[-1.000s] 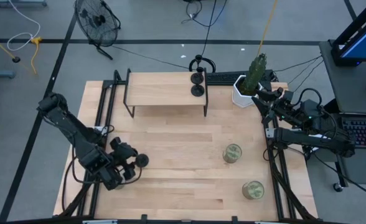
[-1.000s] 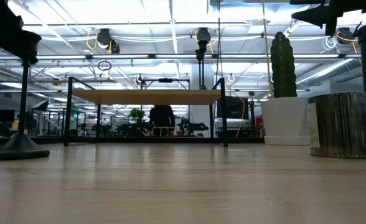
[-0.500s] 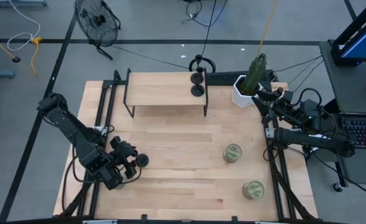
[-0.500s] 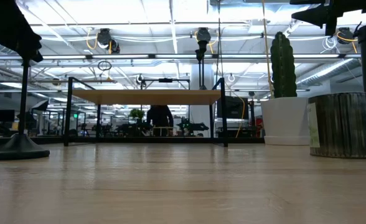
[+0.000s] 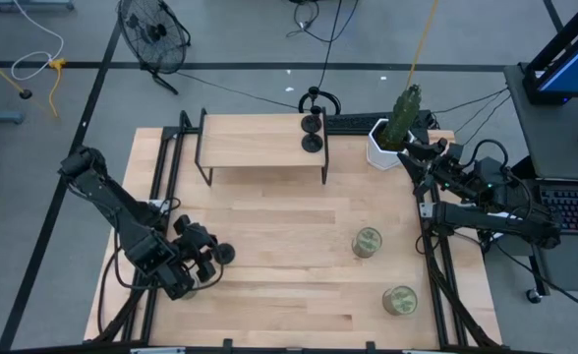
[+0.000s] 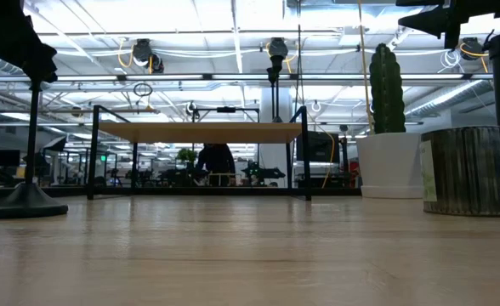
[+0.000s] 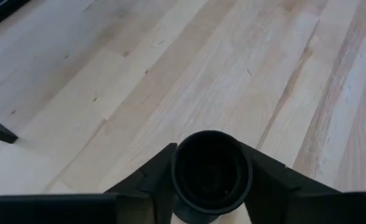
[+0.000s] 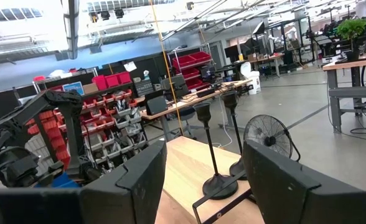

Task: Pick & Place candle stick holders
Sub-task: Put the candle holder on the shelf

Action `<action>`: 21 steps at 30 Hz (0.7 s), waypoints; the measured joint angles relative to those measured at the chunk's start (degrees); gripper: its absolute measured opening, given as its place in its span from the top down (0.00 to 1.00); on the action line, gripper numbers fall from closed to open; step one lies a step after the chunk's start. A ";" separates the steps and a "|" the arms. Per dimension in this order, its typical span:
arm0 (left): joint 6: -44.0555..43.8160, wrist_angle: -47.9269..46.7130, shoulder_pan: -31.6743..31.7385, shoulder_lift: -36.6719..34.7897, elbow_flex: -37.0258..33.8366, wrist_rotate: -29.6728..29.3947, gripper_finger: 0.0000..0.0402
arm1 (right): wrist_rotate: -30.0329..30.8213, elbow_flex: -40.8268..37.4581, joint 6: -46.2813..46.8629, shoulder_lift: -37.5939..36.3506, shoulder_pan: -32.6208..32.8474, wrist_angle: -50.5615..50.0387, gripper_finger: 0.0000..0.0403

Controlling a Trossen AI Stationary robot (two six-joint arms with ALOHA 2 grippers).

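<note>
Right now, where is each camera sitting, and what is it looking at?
High view: above the table, looking down; both arms show.
Low view: at tabletop height, facing the shelf and cactus.
Left wrist view: over the candlestick holder, which sits between the left gripper fingers.
Right wrist view: past the open right gripper toward two holders on the shelf.
High and low views share the shelf, cactus and jar.

table (image 5: 269,231) centre is open; shelf (image 5: 255,143) and cactus pot (image 5: 382,147) block the back, two jars (image 5: 368,242) crowd the right.
</note>
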 joint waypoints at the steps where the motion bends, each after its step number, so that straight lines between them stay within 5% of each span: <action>1: 0.00 -0.02 0.00 0.00 0.00 0.01 0.65 | 0.01 0.00 0.00 0.00 0.01 0.00 0.48; 21: -0.95 3.52 3.34 -0.03 0.07 0.09 0.66 | 0.01 0.00 0.02 0.00 -0.01 0.00 0.48</action>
